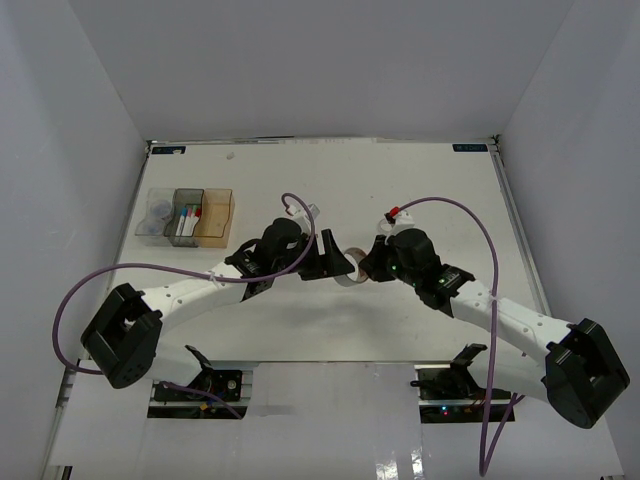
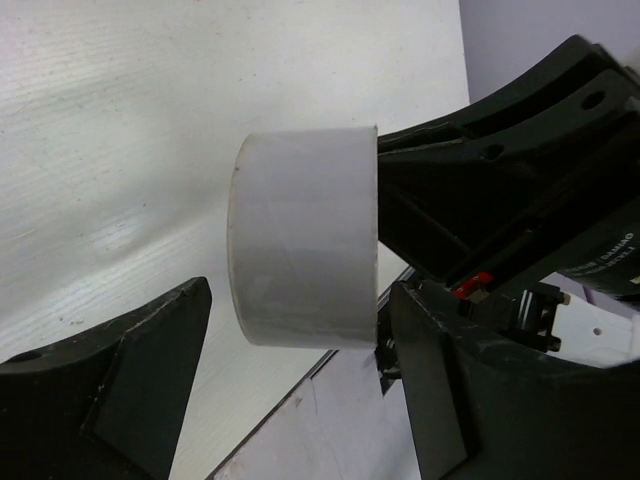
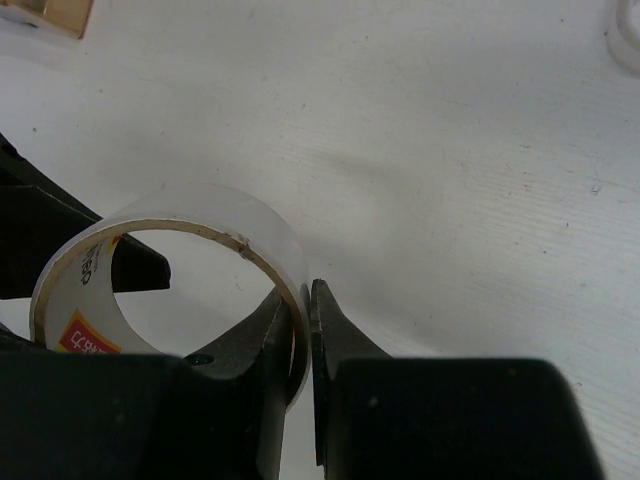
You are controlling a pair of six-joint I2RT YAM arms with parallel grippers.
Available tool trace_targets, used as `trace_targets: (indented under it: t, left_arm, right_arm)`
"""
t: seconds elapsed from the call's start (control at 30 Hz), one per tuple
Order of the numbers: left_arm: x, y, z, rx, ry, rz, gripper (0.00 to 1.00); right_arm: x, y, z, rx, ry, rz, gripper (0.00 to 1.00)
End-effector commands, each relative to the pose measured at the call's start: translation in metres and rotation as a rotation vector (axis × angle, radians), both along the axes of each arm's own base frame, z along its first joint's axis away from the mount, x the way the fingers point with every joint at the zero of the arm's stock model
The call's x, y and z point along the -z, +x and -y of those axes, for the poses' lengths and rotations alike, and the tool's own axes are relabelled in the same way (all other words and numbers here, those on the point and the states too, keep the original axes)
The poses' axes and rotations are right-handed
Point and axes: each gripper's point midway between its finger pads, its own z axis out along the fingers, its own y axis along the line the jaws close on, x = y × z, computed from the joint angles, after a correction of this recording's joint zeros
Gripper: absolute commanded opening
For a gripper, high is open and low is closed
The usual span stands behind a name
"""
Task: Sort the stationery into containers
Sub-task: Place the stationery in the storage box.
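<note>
A whitish tape roll (image 1: 350, 272) is held at mid-table between both arms. My right gripper (image 1: 366, 268) is shut on its wall, one finger inside the ring and one outside, as the right wrist view shows at the gripper (image 3: 308, 300) and roll (image 3: 200, 215). My left gripper (image 1: 334, 264) is open, its fingers on either side of the roll (image 2: 305, 235), the left finger (image 2: 150, 350) clearly apart from it. Three bins stand in a row at the left: clear (image 1: 150, 228), smoky grey (image 1: 184, 193) and amber (image 1: 214, 240). Markers (image 1: 183, 220) lie in the grey bin.
Small round clear things (image 1: 157, 211) sit in the clear bin. A corner of the amber bin (image 3: 50, 12) shows at the top left of the right wrist view. A whitish round edge (image 3: 628, 35) shows at its top right. White walls enclose the table.
</note>
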Motion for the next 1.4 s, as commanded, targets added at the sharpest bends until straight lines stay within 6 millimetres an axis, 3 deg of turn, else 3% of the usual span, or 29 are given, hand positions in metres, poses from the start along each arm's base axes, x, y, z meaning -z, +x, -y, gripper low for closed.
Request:
trace_targets:
  t: [0.0, 0.17, 0.27, 0.33, 0.4, 0.53, 0.57, 0.67, 0.73, 0.83, 0.9, 0.97, 1.2, 1.37]
  left_arm:
    - [-0.017, 0.003, 0.007, -0.004, -0.067, 0.044, 0.81]
    - [-0.018, 0.003, 0.009, -0.003, -0.08, 0.042, 0.71]
    - [-0.016, 0.003, 0.009, 0.001, -0.074, 0.045, 0.6]
    - [-0.015, 0.003, 0.009, -0.001, -0.071, 0.046, 0.48]
    - [-0.013, 0.002, 0.007, 0.002, -0.063, 0.054, 0.38]
    - [-0.01, 0.006, -0.001, -0.029, -0.027, 0.079, 0.33]
    - [-0.009, 0.007, -0.004, -0.036, -0.008, 0.079, 0.33]
    - [-0.002, 0.014, -0.018, -0.078, 0.087, 0.111, 0.33]
    - [-0.008, 0.023, -0.026, -0.096, 0.135, 0.16, 0.31]
    - [-0.009, 0.035, -0.048, -0.13, 0.24, 0.189, 0.31]
    - [-0.012, 0.055, -0.071, -0.203, 0.311, 0.218, 0.31]
    - [-0.025, 0.068, -0.091, -0.216, 0.373, 0.265, 0.31]
    - [-0.074, 0.134, -0.207, -0.414, 0.602, 0.374, 0.31]
    - [-0.089, 0.172, -0.267, -0.485, 0.713, 0.364, 0.31]
  right_arm:
    - [-0.013, 0.004, -0.011, -0.013, 0.07, 0.037, 0.12]
    - [-0.01, 0.003, -0.014, -0.02, 0.076, 0.027, 0.12]
    - [-0.01, 0.004, -0.014, -0.019, 0.079, 0.027, 0.14]
    - [-0.01, 0.004, -0.014, -0.014, 0.078, 0.03, 0.2]
    - [-0.009, 0.005, -0.012, -0.005, 0.073, 0.033, 0.32]
    - [-0.007, 0.003, -0.007, -0.002, 0.055, 0.038, 0.6]
    - [-0.009, 0.004, -0.005, 0.005, 0.05, 0.046, 0.75]
    - [-0.01, 0.003, 0.005, 0.025, 0.017, 0.06, 0.93]
    - [-0.013, 0.003, 0.011, 0.03, -0.006, 0.081, 0.98]
    - [-0.021, 0.004, 0.023, 0.053, -0.041, 0.124, 0.91]
    - [-0.02, 0.002, 0.037, 0.086, -0.087, 0.135, 0.9]
    - [-0.023, 0.003, 0.048, 0.116, -0.113, 0.17, 0.9]
    - [-0.014, -0.002, 0.066, 0.135, -0.155, 0.208, 0.9]
    - [-0.001, -0.004, 0.074, 0.141, -0.193, 0.2, 0.9]
